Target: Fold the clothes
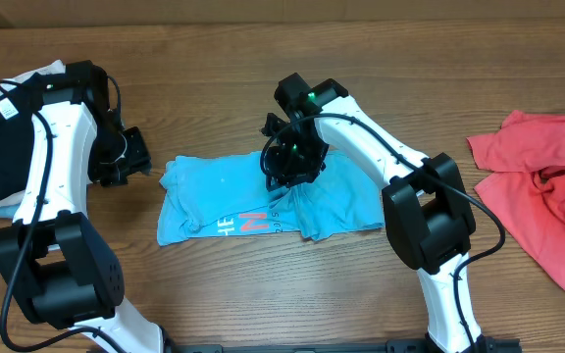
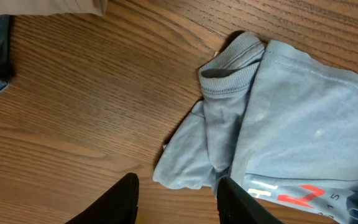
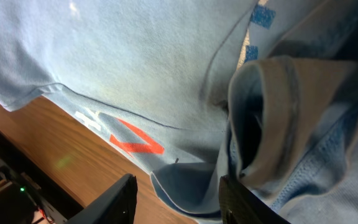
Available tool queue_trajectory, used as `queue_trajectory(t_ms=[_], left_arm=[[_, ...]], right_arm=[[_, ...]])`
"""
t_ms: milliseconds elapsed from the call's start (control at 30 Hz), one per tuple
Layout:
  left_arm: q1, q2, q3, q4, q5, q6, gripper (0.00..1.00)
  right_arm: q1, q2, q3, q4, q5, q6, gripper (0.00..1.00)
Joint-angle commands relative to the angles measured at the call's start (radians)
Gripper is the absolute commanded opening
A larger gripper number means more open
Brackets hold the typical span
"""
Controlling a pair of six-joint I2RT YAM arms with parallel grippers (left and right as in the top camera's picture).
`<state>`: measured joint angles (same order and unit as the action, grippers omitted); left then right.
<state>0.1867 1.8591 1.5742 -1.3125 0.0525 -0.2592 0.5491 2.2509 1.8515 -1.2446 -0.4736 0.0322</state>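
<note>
1. Shirts and other clothes lay on the wooden table [image 1: 214,59]. The light blue T-shirt [image 1: 224,196] sat in the middle, partly bunched. The red T-shirt [image 1: 533,186] lay crumpled at the far right, well apart from both arms.
2. The blue shirt's long axis ran left to right across the table. Its red-orange lettering [image 1: 253,224] ran along the near edge, and its collar [image 2: 232,59] showed at the left end.
3. The right gripper [image 1: 287,167] hung directly over the shirt's upper middle. In its wrist view the fingers [image 3: 120,199] stood wide apart. A raised fold of cloth lay close to 1 of them, but nothing looked pinched.
4. The left gripper [image 1: 130,157] sat just beside the shirt's left end, over bare wood. Its fingers [image 2: 123,199] were spread with nothing between them, and the collar and a bunched sleeve lay just ahead.
5. To my eye the right arm was nearer the shirt's body and the left arm nearer the collar end. The next move likely turned on each taking its own end along that left-to-right axis.
</note>
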Motion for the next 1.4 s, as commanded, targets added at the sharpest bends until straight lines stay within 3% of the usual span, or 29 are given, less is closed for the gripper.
queue_trajectory(t_ms=[0,133,300,533,867,1267,1367], left_arm=[[-0.004,-0.003,0.007,-0.003,0.012,0.013,0.45],[-0.004,-0.003,0.007,-0.007,0.012,0.013,0.47],[-0.004,-0.003,0.007,-0.007,0.012,0.013,0.47],[-0.004,-0.003,0.007,-0.007,0.012,0.013,0.48],[-0.004,-0.003,0.007,-0.014,0.012,0.018,0.48],[-0.004,-0.003,0.007,-0.012,0.012,0.017,0.48],[-0.004,-0.003,0.007,-0.012,0.012,0.017,0.48]], right_arm=[[-0.016,-0.020,0.041,-0.016,0.046,0.004,0.46],[-0.043,-0.063,0.076,-0.073,0.169,0.077,0.50],[-0.055,-0.068,0.063,-0.127,0.177,0.077,0.53],[0.002,-0.064,-0.001,-0.010,0.194,0.095,0.59],[0.046,-0.062,-0.075,0.085,0.389,0.211,0.61],[0.051,-0.062,-0.078,0.035,0.458,0.223,0.54],[0.051,-0.062,-0.078,0.029,0.455,0.224,0.42]])
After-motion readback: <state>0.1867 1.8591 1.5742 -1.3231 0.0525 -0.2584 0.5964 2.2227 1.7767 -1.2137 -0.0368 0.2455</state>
